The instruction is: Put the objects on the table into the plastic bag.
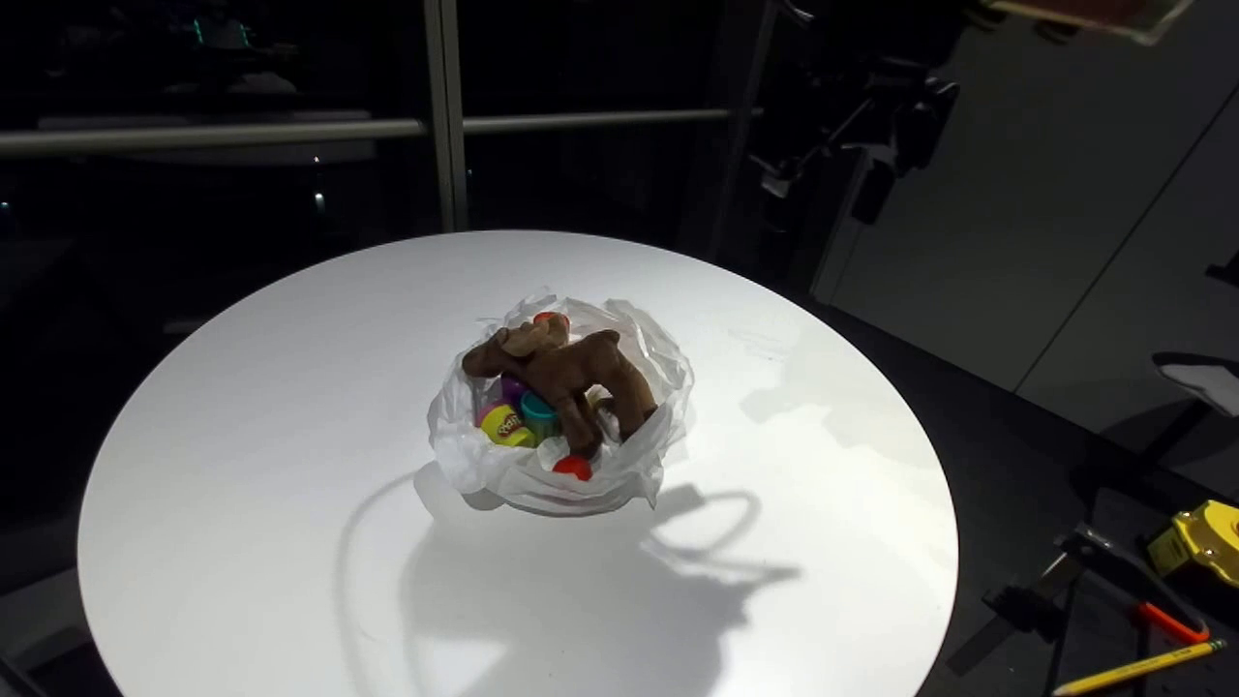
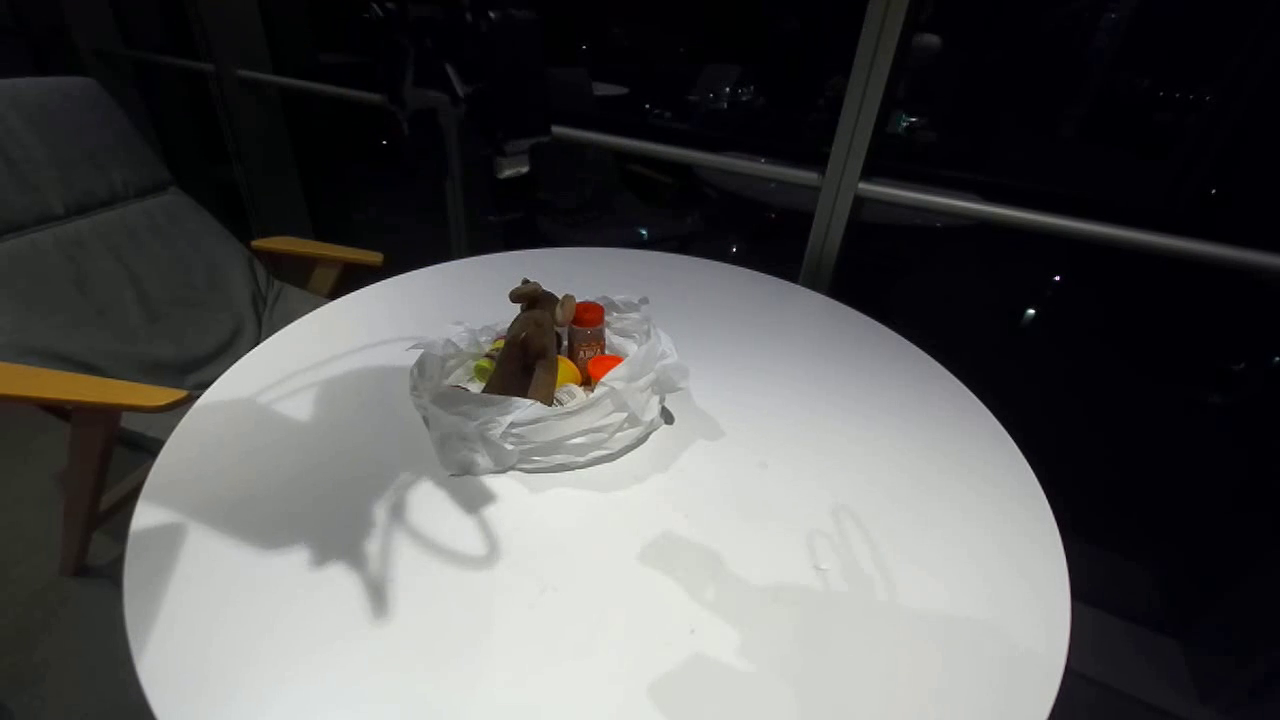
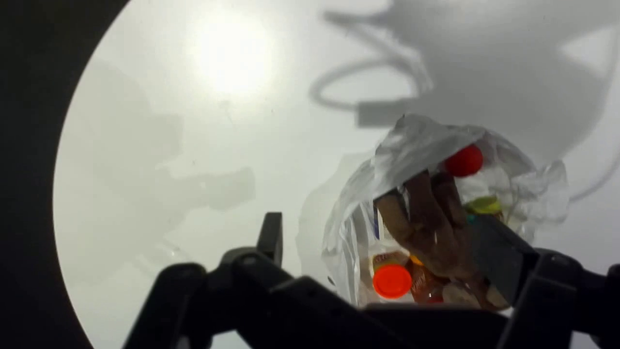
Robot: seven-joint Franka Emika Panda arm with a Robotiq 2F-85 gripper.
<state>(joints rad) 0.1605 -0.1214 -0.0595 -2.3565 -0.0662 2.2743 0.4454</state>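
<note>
Brown plush moose (image 1: 571,373), matt and long-legged, rests at a slant over the other toys, head near the rim, inside a thin, wrinkled whitish plastic bag (image 1: 557,499). Beside it, same bag: yellow tub with printed label (image 1: 503,423), teal cylinder (image 1: 538,411), both smooth, rigid-looking; a tall brownish jar with a red lid (image 2: 587,340), looking upright in an exterior view; a round orange-red lid (image 3: 392,281).

Bag squats crumpled, wide-mouthed, low-walled on the round, plain white worktop (image 1: 242,532).

Pincer (image 3: 380,237) spread, holding nothing; one finger overlaps the plush in the wrist view, contact doubtful.

Judgement: loading looks done or nearly so. Risks: plush perched on hard, curved shapes, so a knock could tumble it over the slack rim; tall jar could topple; descending fingers could snag the film, drag the bag and spill it.
</note>
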